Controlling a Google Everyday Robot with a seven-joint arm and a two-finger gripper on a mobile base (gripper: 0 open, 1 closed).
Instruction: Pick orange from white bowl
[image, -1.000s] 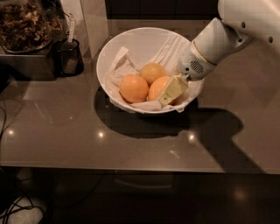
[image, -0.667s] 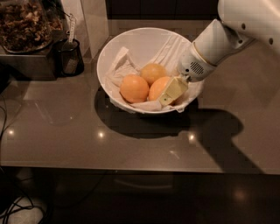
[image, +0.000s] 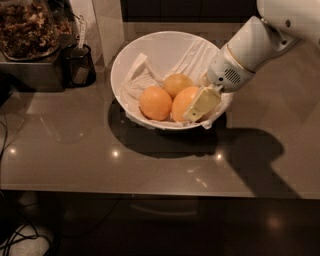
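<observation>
Going by the earlier views, the arm and the fruits have shifted a little, and that is the news. The table (image: 75, 150) looks the same. The arm (image: 250, 50) comes in from 2 o'clock at the same slant as a second ago. The white bowl (image: 120, 65) sits just above the table's middle, toward 12 o'clock, exactly where it was. Its crumpled paper lining (image: 137, 80) shows no fresh shift.

Inside the bowl, the orange (image: 182, 102) lies at about 5 o'clock, resting on the paper and touching its neighbours. The slightly smaller orange fruit (image: 155, 103) is at 7 o'clock and the yellowish fruit (image: 177, 84) sits near the centre. All three have shifted slightly to the right since the earlier frames.

The gripper (image: 199, 107) is down in the bowl at 4 o'clock, with its cream tip laid against the orange's right-hand face. Its far side is hidden behind the fruit, so I cannot tell whether it has clamped on yet or is only resting there.

I read the movement as belonging to the stage around the grasp itself: the reach looks finished, but whether the lift is beginning I cannot tell. The orange has not yet left the bowl, so I count the task as roughly half done. My concern is the smooth round skin, which could slip sideways into the neighbouring fruit if the hold is shallow.
</observation>
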